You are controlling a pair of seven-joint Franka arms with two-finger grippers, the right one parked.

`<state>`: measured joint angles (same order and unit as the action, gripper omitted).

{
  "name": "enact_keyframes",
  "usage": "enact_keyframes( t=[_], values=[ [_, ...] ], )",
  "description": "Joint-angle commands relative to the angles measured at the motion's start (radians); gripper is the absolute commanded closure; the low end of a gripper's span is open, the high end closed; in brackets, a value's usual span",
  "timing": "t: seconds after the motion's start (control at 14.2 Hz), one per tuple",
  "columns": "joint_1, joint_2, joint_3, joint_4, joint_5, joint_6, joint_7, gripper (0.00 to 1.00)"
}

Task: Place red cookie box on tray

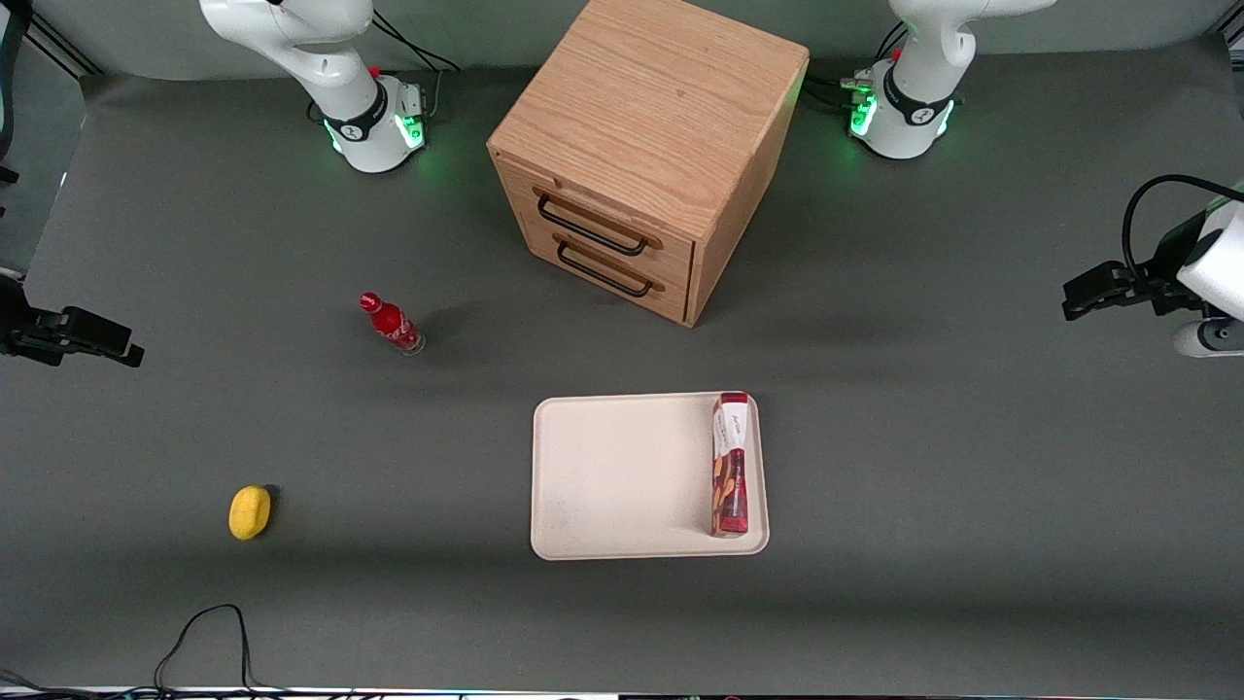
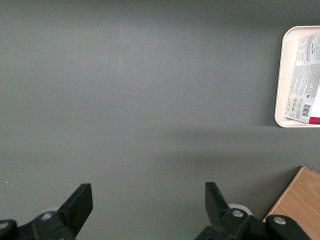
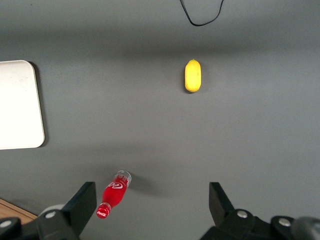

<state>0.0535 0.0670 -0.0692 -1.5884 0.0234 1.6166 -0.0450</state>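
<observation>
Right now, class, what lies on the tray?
Only the red cookie box, flat along the tray's edge toward the working arm; the surface beneath it is hidden. The open claw hangs apart over bare table.

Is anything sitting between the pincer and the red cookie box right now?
Nothing visible does. The red cookie box already lies on the tray, along the edge toward the working arm's end. The open pincer hangs empty over bare table mat, apart from the tray.
</observation>
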Motion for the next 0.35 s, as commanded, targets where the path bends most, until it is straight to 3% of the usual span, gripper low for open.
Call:
enact_keyframes(
  t=[0.0, 0.28],
  values=[
    [-0.015, -0.033, 0.019, -0.024, -0.011, -0.02, 0.054, 0.0],
    [-0.015, -0.033, 0.019, -0.021, -0.011, -0.024, 0.057, 0.0]
  ],
)
